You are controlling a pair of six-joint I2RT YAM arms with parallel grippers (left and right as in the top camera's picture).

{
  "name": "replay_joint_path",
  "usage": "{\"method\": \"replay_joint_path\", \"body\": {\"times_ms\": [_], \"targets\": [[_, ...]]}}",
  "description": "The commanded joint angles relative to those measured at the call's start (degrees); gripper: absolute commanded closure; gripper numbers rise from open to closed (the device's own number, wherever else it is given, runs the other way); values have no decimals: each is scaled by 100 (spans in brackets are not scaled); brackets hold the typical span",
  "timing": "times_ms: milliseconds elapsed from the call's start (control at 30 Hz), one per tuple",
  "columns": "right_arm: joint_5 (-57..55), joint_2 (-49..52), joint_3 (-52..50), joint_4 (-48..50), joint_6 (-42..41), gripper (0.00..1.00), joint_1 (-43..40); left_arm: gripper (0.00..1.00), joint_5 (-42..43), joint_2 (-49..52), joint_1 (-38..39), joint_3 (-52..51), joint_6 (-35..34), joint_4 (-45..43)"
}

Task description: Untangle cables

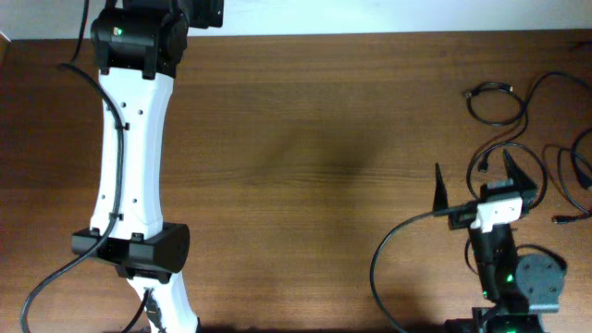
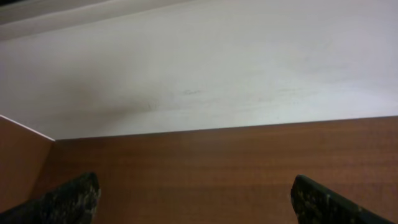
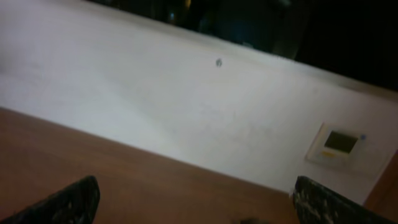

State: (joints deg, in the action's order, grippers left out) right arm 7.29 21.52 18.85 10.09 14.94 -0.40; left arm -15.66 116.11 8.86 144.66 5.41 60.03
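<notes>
Nothing grabbed yet, I'd say. The cables (image 1: pixel 490 90) lie loose at the table's (image 1: pixel 305 139) right edge, beside the right gripper (image 1: pixel 478 180), spread wide and empty. The left gripper (image 2: pixel 196 190) gapes too, well apart. Next the right should swing over and pinch one cord

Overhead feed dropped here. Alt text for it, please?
Thin black cables lie in loose loops at the table's right edge, beside the open, empty right hand. The white left arm stretches along the left side, far from them.
</notes>
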Motion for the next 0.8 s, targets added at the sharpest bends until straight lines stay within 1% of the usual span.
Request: {"method": "replay_joint_path", "body": {"times_ms": [0, 67, 300, 433, 500, 533, 700, 733, 767], "targets": [[-24, -614, -868, 603, -92, 1, -9, 1, 22, 46, -42, 79, 70, -28], [-24, -944, -1298, 824, -92, 1, -9, 1, 22, 46, -42, 79, 70, -28], [-26, -1545, -1805, 811, -201, 1, -9, 1, 22, 46, -42, 79, 70, -28], [11, -1851, -1853, 247, -343, 1, -9, 1, 22, 46, -42, 79, 70, -28], [-11, -1993, -1853, -166, -343, 1, -11, 1, 22, 46, -42, 79, 70, -28], [-7, -2118, -1853, -540, -345, 1, -11, 1, 22, 46, -42, 79, 70, -28], [-35, -2133, -1853, -1401, -315, 1, -11, 1, 22, 46, -42, 79, 70, -28], [17, -2133, -1853, -1399, 81, 1, -11, 1, 22, 46, -42, 79, 70, -28], [17, -2133, -1853, -1399, 238, 1, -11, 1, 22, 46, -39, 79, 70, -28]]}}
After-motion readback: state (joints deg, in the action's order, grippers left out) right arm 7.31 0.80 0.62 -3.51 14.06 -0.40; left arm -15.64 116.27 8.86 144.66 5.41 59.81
